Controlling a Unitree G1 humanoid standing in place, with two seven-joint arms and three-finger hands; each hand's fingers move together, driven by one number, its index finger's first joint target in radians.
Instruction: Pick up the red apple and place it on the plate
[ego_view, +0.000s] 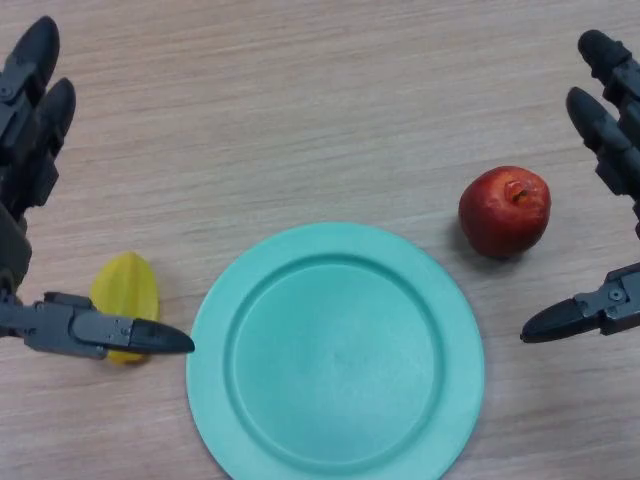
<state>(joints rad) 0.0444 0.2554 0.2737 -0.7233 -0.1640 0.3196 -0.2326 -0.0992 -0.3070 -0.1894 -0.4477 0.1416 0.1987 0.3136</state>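
Observation:
A red apple (505, 211) stands on the wooden table just off the upper right rim of a teal plate (336, 352), stem end up. The plate lies flat at the lower middle and holds nothing. My right hand (610, 130) hovers at the right edge, open, its fingers straight above and to the right of the apple and its thumb below right; it does not touch the apple. At the left edge my left hand (35, 110) is open too, with its thumb stretched toward the plate's left rim.
A yellow star-shaped fruit (124, 290) lies on the table left of the plate, partly under the left thumb. The wooden table top (300, 110) stretches bare behind the plate.

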